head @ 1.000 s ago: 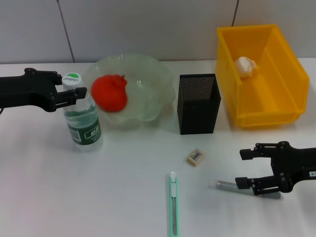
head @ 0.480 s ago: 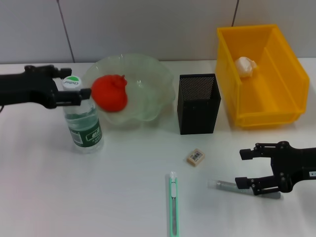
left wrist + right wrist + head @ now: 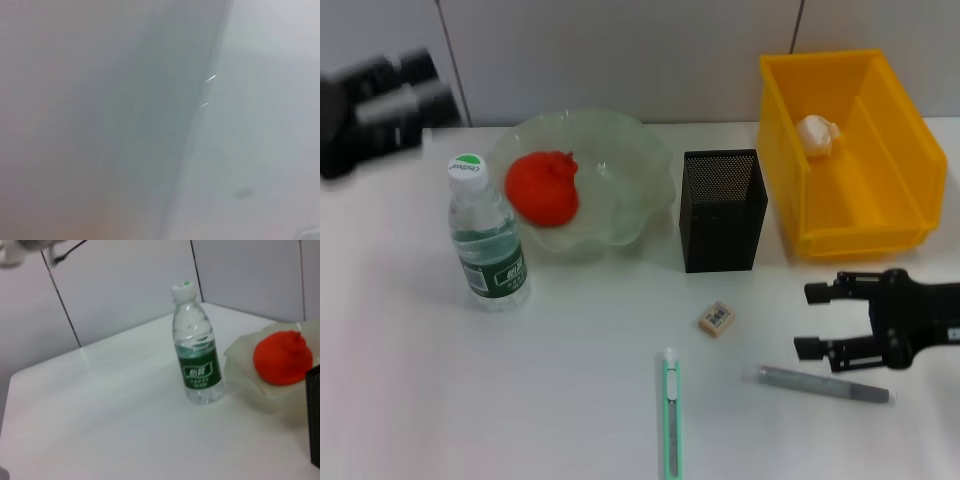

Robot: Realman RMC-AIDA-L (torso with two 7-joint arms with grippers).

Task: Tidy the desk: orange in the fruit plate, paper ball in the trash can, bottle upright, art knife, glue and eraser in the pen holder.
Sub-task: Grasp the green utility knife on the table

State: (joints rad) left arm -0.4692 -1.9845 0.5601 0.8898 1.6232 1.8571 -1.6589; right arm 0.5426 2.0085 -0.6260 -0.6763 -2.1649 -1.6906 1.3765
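On your surface [image 3: 570, 400], the yellow bin [image 3: 900, 215] held the paper ball [image 3: 817, 133]; the plate [image 3: 620, 190] held the orange [image 3: 542, 188]. The holder [image 3: 722, 210] stood between them, the bottle [image 3: 485, 240] upright. Your right pincer [image 3: 812, 320] hung open just above the glue [image 3: 815, 383]. Knife [image 3: 670, 420] and eraser [image 3: 716, 318] lay loose. The left pincer [image 3: 380, 105] was blurred, perhaps open; I cannot tell.

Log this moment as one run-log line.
left gripper: raised, off clear plastic water bottle, upright | right gripper: open above grey glue stick | tan eraser, green art knife: on desk
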